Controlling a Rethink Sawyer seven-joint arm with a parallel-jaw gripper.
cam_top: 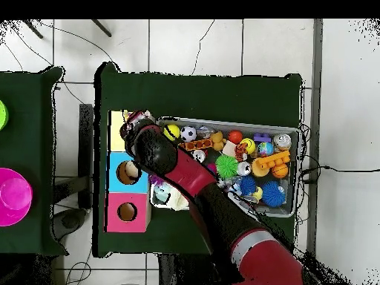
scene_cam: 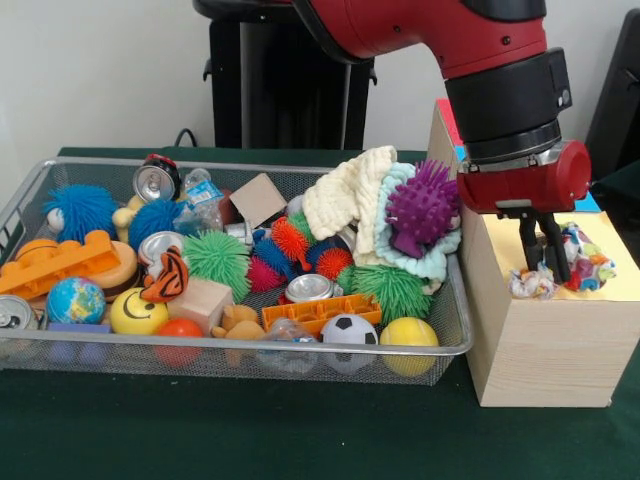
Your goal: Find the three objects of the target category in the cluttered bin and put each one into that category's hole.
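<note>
The wire mesh bin (scene_cam: 250, 346) is full of toys, cans and balls; it also shows in the overhead view (cam_top: 230, 121). The largest wooden box (scene_cam: 540, 350) stands right of it, with a yellow top (scene_cam: 615, 288). My gripper (scene_cam: 545, 272) hangs just above that top, and also shows from overhead (cam_top: 133, 128). A pale crumpled wrapper (scene_cam: 531, 285) is at its tips, near the box's front edge; whether it is held I cannot tell. A multicoloured wrapper (scene_cam: 587, 256) lies just right of the gripper. The yellow-surround hole is hidden by the wrappers and the arm.
A cream cloth (scene_cam: 345, 195) and a purple spiky ball (scene_cam: 422, 205) pile high at the bin's right end, close to the box. From overhead, the blue-surround hole (cam_top: 128, 172) and the red-surround hole (cam_top: 127, 212) lie beside the yellow top (cam_top: 116, 139).
</note>
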